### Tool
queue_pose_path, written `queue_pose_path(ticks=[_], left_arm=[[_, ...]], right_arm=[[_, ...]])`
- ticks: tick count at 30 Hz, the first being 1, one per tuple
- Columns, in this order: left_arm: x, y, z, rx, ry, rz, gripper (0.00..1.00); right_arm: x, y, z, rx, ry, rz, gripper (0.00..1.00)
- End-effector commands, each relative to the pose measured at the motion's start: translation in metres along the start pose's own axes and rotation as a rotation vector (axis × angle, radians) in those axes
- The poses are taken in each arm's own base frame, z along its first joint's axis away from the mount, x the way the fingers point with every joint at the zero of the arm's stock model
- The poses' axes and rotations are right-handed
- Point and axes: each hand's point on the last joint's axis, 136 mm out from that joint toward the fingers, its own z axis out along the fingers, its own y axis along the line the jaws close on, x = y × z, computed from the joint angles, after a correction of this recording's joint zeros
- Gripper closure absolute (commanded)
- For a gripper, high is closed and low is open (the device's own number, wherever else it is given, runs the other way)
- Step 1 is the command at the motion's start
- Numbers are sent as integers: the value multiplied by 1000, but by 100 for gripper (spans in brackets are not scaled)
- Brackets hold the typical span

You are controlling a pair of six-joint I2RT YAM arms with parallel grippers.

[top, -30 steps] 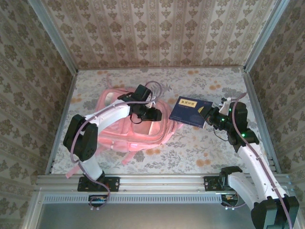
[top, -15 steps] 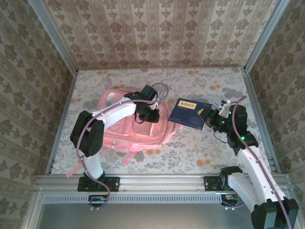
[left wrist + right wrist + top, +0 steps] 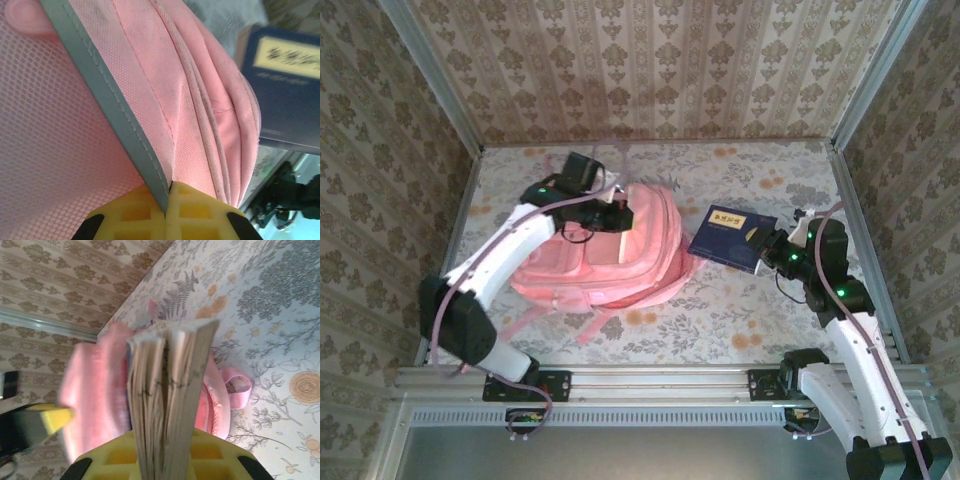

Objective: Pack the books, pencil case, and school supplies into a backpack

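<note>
On backpack (image 3: 610,270) and books (image 3: 730,238), both jaws clamped.

Left wrist: left tool (image 3: 167,202) pads cut off at bottom; backpack (image 3: 75,125) runs off top, left, bottom; navy book (image 3: 285,100) cropped at right, label print blurred. Right wrist: backpack blurred, right tool (image 3: 160,460) cropped at bottom; book edge-on, covers hidden, can't tell if 1 vol. or several. Top cam: book's right edge partly under right tool; title too small to read.

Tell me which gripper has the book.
The right gripper, shut on an edge of the navy book. The left gripper instead pinches grey-trimmed fabric of the pink backpack.
</note>
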Motion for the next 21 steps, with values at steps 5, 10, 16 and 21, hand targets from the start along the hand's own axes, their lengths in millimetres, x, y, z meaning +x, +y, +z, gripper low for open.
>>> queue_pose_path(ticks=[5, 10, 16, 21], left_arm=[[-14, -47, -77, 280, -191, 84, 100], [-16, -65, -91, 361, -219, 124, 100], [-19, -72, -96, 389, -232, 123, 100], [-24, -76, -96, 442, -232, 96, 100]], right_arm=[[0, 25, 12, -139, 57, 11, 100], [14, 58, 30, -345, 171, 64, 100], [39, 82, 47, -414, 268, 13, 100], [67, 87, 87, -405, 338, 25, 100]])
